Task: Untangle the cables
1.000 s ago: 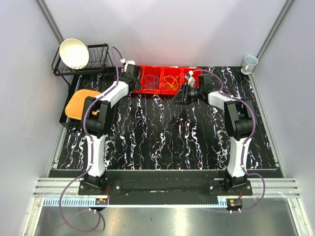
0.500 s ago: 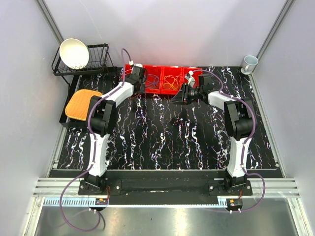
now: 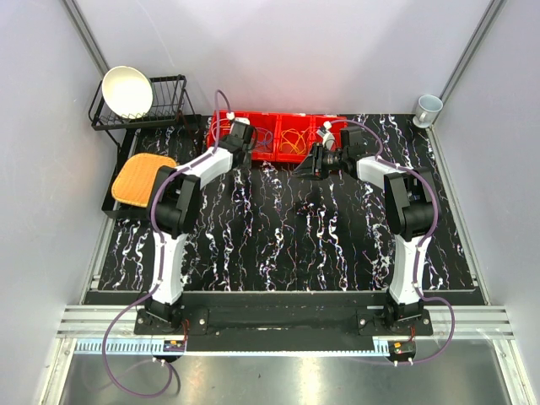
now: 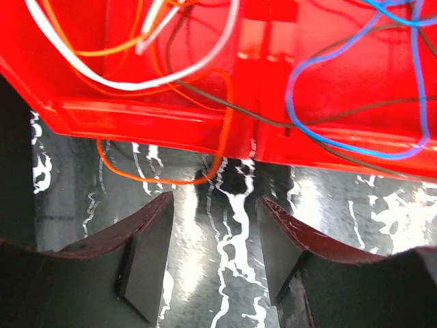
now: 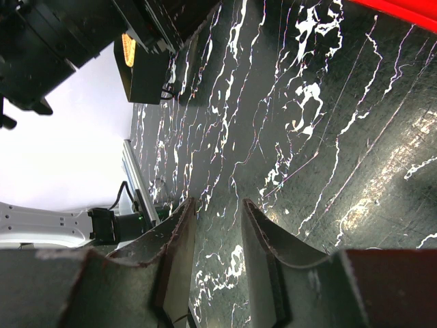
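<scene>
A red tray [image 3: 253, 155] with compartments stands at the back of the table. It holds thin cables: blue ones [image 3: 261, 140] in the left part and orange-yellow ones [image 3: 294, 140] in the middle. In the left wrist view, white [image 4: 171, 76], blue [image 4: 308, 131] and dark [image 4: 266, 119] cables lie in the tray [image 4: 136, 119]. An orange loop [image 4: 157, 180] hangs over its front edge onto the table. My left gripper [image 3: 245, 147] [image 4: 215, 201] is open and empty, just in front of that loop. My right gripper [image 3: 305, 169] [image 5: 218, 203] is open and empty above the table, in front of the tray.
A black dish rack [image 3: 169, 93] with a white bowl [image 3: 128, 91] stands at the back left. An orange pad [image 3: 137, 177] lies on a black stand below it. A mug [image 3: 428, 108] sits in the back right corner. Grey walls close in both sides.
My left gripper has moved a little towards me, near the tray's left compartment. The right arm has not moved.
</scene>
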You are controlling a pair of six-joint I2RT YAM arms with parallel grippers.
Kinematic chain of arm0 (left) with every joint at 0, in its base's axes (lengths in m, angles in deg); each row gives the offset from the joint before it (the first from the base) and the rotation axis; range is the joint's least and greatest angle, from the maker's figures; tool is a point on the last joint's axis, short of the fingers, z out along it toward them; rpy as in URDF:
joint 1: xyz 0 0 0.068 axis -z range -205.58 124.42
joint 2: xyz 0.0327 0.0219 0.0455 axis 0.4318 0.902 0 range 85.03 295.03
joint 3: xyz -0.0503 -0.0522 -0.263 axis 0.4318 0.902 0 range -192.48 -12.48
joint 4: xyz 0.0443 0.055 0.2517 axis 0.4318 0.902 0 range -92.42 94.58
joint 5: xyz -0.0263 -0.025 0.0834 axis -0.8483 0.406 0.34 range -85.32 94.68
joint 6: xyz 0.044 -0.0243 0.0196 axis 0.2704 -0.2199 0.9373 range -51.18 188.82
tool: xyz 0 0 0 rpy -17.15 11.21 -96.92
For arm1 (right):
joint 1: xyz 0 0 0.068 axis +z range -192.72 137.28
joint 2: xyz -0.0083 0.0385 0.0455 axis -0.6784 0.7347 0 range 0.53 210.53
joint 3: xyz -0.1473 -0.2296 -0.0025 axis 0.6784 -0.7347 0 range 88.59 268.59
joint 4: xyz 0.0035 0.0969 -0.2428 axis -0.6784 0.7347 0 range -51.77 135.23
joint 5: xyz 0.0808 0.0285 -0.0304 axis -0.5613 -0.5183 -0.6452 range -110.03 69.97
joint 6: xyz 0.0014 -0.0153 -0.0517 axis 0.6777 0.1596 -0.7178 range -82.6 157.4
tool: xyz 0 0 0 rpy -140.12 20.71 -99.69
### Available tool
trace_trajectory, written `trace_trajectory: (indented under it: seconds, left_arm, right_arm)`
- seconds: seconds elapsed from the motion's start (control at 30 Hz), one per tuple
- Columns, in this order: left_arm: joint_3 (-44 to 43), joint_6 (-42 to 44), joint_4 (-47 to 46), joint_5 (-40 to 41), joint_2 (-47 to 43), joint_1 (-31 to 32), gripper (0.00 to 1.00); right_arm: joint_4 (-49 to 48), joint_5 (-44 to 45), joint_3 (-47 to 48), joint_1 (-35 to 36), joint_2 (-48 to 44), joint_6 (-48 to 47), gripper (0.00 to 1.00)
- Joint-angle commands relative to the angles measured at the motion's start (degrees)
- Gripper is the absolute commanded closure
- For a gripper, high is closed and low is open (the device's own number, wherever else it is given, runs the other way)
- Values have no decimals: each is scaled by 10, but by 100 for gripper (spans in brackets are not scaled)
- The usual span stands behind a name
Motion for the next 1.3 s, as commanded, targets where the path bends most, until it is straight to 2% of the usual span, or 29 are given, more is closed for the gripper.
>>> trace_trajectory:
  seconds: [0.0,0.4,0.73,1.27]
  left_arm:
    - [-15,18,-16,32,-22,7,45]
    - [-11,32,-38,78,-36,7,43]
    - [-77,58,-23,79,8,8,42]
    - [-91,58,-15,73,31,8,53]
  right_arm:
    - [-7,-9,21,-1,3,1,61]
    - [-7,-11,23,-1,5,2,61]
    - [-5,-12,24,-1,7,3,61]
    - [-3,-13,26,-2,9,3,61]
